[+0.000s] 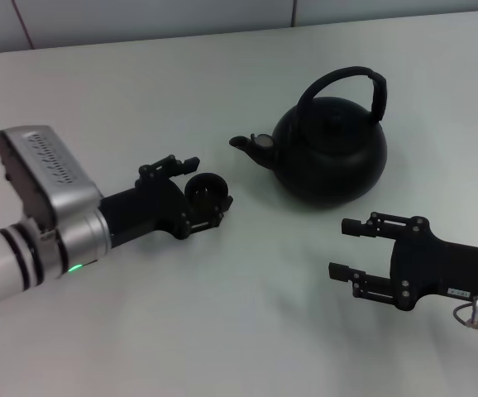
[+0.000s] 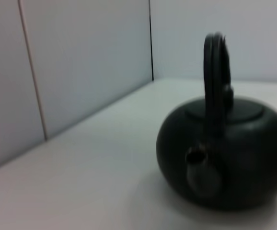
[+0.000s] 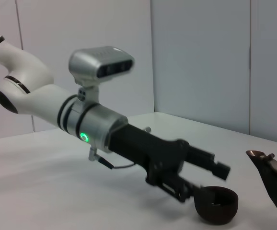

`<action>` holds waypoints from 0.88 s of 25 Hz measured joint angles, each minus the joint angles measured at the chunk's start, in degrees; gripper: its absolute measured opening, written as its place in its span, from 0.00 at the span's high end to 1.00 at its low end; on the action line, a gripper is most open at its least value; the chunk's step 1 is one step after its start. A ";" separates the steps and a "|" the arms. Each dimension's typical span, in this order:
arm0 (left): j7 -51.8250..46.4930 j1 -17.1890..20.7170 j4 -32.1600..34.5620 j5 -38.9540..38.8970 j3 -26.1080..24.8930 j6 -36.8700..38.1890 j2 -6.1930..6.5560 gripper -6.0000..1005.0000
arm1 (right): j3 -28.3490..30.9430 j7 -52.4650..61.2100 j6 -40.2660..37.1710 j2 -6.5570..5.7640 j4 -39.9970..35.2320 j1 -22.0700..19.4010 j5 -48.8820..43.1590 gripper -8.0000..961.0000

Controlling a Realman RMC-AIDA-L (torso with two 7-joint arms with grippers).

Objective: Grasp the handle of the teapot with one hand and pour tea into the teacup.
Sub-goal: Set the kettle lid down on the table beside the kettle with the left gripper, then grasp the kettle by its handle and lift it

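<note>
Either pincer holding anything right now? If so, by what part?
The left pincer straddles the teacup at its rim, but a closed grip cannot be confirmed. The right pincer is open and empty, short of the teapot; its handle is untouched.
</note>
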 joint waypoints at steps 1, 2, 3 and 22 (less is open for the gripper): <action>-0.13 0.58 0.51 0.00 -0.33 1.58 0.12 0.20 | 0.00 0.00 0.01 0.00 0.01 -0.02 0.00 0.33; -0.40 1.47 1.20 -0.03 -0.64 3.39 0.28 0.20 | 0.01 0.00 0.02 0.01 0.01 -0.08 0.00 0.33; -1.02 2.62 2.48 -0.03 -0.84 5.85 0.39 0.20 | 0.00 0.00 0.06 0.00 0.00 -0.12 0.00 0.33; -17.01 29.20 30.25 0.38 -0.84 39.83 2.56 0.20 | 0.80 0.00 0.15 0.01 -0.13 -0.41 0.09 0.33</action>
